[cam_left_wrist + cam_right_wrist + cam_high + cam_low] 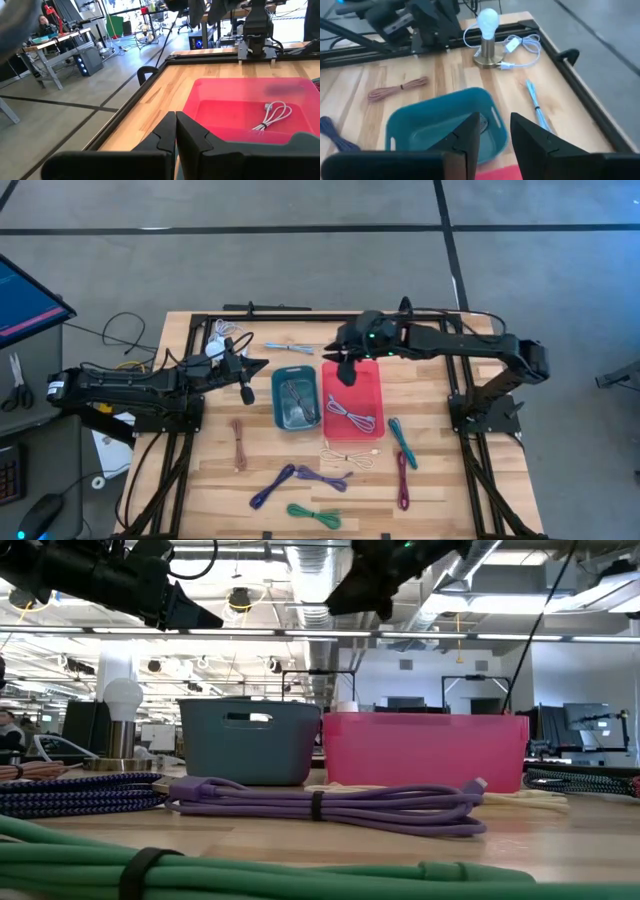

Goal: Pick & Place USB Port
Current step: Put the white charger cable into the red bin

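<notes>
A teal bin (295, 400) and a red bin (352, 400) stand side by side mid-table. Each has a coiled cable lying in it, and the one in the red bin is white (272, 115). My left gripper (258, 367) hovers shut and empty just left of the teal bin's far end. Its wrist view looks across the teal rim (280, 145) into the red bin (240, 100). My right gripper (345, 375) hangs open and empty above the red bin's far end. In its wrist view (495, 132) it faces the teal bin (435, 125).
Bundled cables lie on the near half of the table: brown (238, 442), purple (285, 480), green (312, 513), cream (350, 455), teal (402, 442) and maroon (402, 480). A light blue cable (290, 348) and a bulb lamp (487, 35) sit near the far edge.
</notes>
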`<state>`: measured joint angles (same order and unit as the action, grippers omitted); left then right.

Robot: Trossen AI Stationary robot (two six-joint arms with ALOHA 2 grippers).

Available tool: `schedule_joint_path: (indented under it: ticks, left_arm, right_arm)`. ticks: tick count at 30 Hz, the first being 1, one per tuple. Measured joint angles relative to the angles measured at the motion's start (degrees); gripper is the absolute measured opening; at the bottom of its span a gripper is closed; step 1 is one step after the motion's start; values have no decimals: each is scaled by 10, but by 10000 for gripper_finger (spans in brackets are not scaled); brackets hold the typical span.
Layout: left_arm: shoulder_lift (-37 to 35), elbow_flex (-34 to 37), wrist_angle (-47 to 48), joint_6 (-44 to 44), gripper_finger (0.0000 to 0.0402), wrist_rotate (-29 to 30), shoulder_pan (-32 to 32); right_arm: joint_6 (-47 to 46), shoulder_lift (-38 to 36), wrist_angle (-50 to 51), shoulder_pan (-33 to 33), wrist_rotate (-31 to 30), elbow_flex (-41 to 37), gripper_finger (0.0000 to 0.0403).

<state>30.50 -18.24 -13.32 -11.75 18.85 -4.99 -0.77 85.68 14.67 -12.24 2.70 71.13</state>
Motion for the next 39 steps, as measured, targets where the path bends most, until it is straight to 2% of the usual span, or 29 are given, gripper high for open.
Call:
schedule_joint_path:
  ticks: [7, 15, 26, 32, 39]
  left_arm:
    - [0, 0, 0, 0, 11, 0, 0]
    - [0, 0, 0, 0, 11, 0, 0]
    - [0, 0, 0, 0, 11, 0, 0]
    - [0, 0, -2, 0, 11, 0, 0]
    - [0, 0, -5, 0, 11, 0, 0]
  right_arm:
    - [12, -84, -39, 15, 0, -100, 81]
    - [-6, -191, -152, 17, -2, -263, 71]
    - [-4, -362, -317, 17, -2, -447, 71]
    - [-3, -430, -346, 17, 0, -508, 71]
    - [4, -476, -374, 17, 2, -581, 71]
